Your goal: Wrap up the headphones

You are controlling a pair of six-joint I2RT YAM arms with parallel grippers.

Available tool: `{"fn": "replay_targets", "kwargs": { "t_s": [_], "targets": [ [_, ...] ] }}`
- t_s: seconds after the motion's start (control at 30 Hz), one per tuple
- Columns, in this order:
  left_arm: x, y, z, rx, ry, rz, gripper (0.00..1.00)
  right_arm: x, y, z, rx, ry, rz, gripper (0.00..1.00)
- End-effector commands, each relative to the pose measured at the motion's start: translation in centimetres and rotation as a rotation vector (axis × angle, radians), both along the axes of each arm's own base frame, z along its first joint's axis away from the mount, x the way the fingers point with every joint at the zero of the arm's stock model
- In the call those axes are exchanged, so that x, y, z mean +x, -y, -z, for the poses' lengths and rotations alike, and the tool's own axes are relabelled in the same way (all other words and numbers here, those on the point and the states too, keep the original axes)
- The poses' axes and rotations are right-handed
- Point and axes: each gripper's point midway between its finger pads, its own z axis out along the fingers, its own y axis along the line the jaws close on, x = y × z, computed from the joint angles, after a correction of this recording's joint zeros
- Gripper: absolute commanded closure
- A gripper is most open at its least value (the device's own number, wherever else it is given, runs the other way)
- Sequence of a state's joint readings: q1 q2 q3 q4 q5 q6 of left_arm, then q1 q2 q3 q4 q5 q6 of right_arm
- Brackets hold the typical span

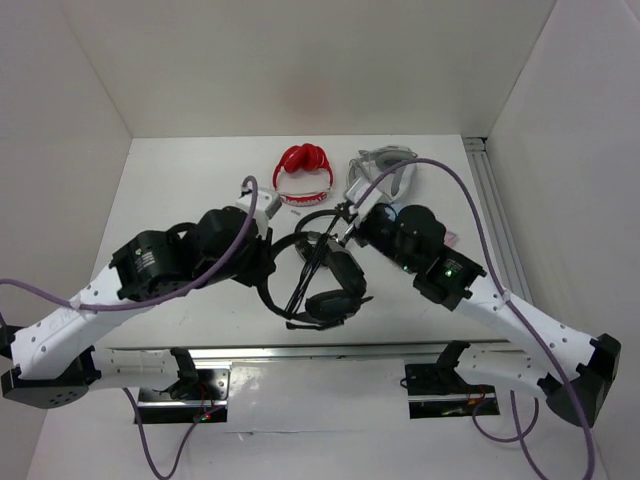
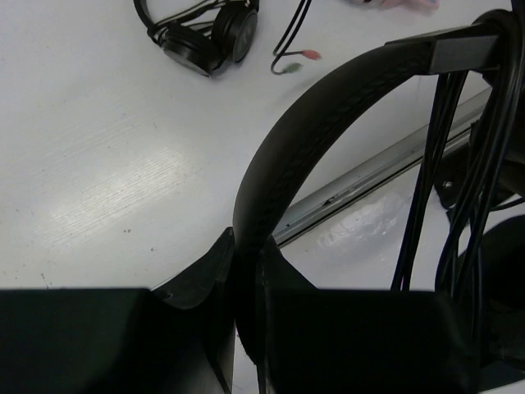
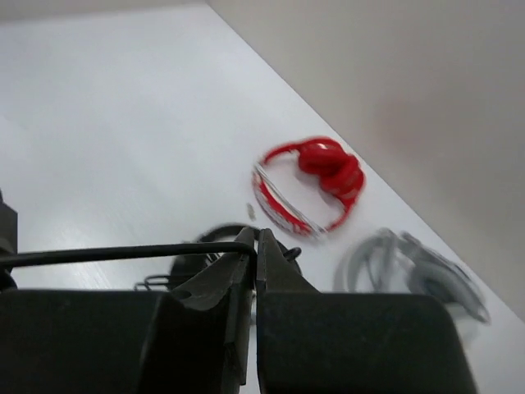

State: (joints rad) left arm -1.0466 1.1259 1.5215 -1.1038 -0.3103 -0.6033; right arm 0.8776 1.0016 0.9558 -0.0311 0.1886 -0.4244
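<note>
The large black headset [image 1: 328,288] hangs above the table's near middle, with its thick cups to the right of my left gripper [image 1: 270,262]. In the left wrist view my left gripper [image 2: 246,275] is shut on the padded headband [image 2: 320,115]. Several strands of the thin black cable [image 2: 431,172] run down across the band on the right. My right gripper [image 1: 346,226] is just behind the headset. In the right wrist view my right gripper [image 3: 256,243] is shut on the cable [image 3: 123,253], which stretches taut to the left.
A red pair [image 1: 303,170] and a grey pair [image 1: 385,168] lie at the back of the table. A smaller black on-ear pair [image 2: 205,37] with loose coloured plugs [image 2: 299,57] lies beyond the headband. A metal rail [image 2: 369,176] runs along the near edge.
</note>
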Motion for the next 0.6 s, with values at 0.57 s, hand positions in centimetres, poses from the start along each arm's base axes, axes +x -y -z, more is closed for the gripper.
{"fn": "replay_targets", "kwargs": {
  "t_s": [0.57],
  "targets": [
    [-1.6, 2.2, -12.4, -0.359, 0.103, 0.088, 1.0, -1.5, -9.2, 4.3, 0.59, -0.366, -0.663, 0.89]
  ]
}}
